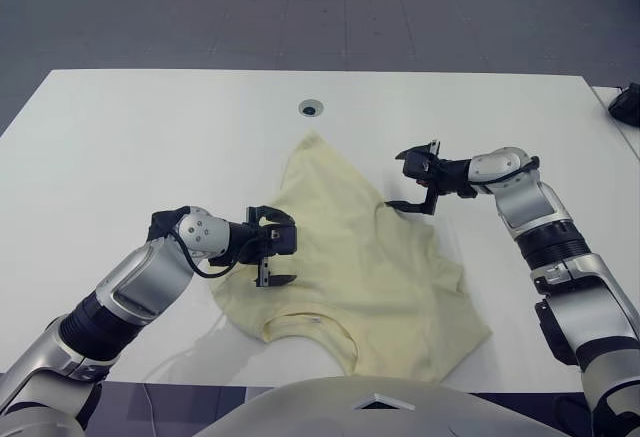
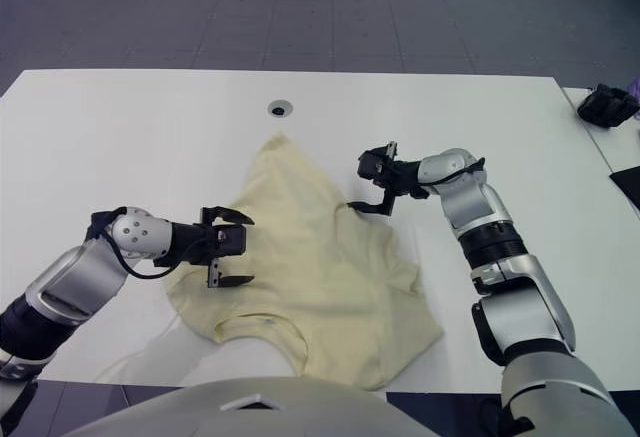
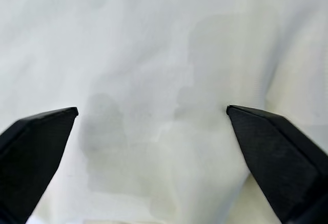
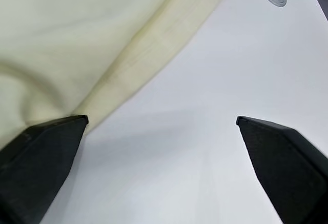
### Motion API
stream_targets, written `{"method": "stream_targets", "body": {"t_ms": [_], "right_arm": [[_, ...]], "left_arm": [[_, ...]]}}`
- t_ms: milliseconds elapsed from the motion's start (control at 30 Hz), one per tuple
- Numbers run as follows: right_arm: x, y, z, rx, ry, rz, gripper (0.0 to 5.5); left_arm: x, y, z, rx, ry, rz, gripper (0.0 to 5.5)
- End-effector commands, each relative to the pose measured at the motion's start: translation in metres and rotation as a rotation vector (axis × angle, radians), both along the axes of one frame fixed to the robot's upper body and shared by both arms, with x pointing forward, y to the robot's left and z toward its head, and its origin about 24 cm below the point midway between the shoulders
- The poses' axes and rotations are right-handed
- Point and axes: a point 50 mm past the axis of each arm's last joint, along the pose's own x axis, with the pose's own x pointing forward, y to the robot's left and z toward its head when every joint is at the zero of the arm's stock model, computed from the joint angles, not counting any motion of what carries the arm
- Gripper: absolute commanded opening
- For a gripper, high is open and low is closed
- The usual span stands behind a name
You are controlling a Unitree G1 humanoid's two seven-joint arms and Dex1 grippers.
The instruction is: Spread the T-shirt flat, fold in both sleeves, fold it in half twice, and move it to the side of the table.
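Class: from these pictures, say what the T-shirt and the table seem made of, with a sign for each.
T-shirt: soft matte pale-yellow cloth, probably cotton knit; it wrinkles, drapes and shows a stitched hem.
Table: hard, smooth white top, maybe laminate; flat, no grain, shadows lie soft on it.

T-shirt (image 1: 370, 267): you are looking at a pale cream-yellow, one colour throughout, with the collar band and hems in the same shade. Its folds show only as slightly darker, greyish shading.

Table (image 1: 150, 137): plain white.

Cable hole (image 1: 311, 108) near the table's far edge: silver-grey ring, dark centre.

Left gripper (image 1: 290, 250) and right gripper (image 1: 395, 179): you will see matte black fingers and black bodies on both.

Left arm (image 1: 140, 287) and right arm (image 1: 540, 227): silver-grey shells, black joints, black cable.

Floor (image 1: 300, 7) beyond the far edge: dark grey tiles with a faint grid of seams.

Small object (image 2: 607, 105) past the table's right edge: black.
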Motion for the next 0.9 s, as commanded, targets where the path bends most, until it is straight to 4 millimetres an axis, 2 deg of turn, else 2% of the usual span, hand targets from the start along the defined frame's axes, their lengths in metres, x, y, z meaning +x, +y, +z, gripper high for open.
{"method": "stream_targets", "body": {"t_ms": [33,300,400,500,667,900], "right_arm": [[-0.003,-0.002,-0.004,-0.027,0.015,0.021,5.39],[-0.010,-0.009,-0.020,-0.137,0.093,0.073,5.39],[-0.008,-0.019,-0.025,-0.245,0.112,0.086,5.39],[-0.001,-0.037,-0.027,-0.390,0.117,0.083,5.39],[0.027,-0.063,-0.007,-0.619,-0.065,-0.012,5.39],[0.047,-0.064,0.014,-0.653,-0.372,-0.095,5.39]], "left_arm": [[-0.001,0.006,-0.009,0.047,0.020,0.029,5.40],[-0.001,0.005,-0.010,0.048,0.016,0.024,5.40],[-0.002,0.004,-0.010,0.049,0.018,0.022,5.40],[-0.002,0.003,-0.011,0.049,0.017,0.021,5.40],[-0.001,0.002,-0.012,0.047,0.015,0.021,5.40],[-0.004,0.000,-0.013,0.042,0.017,0.024,5.40]]}}
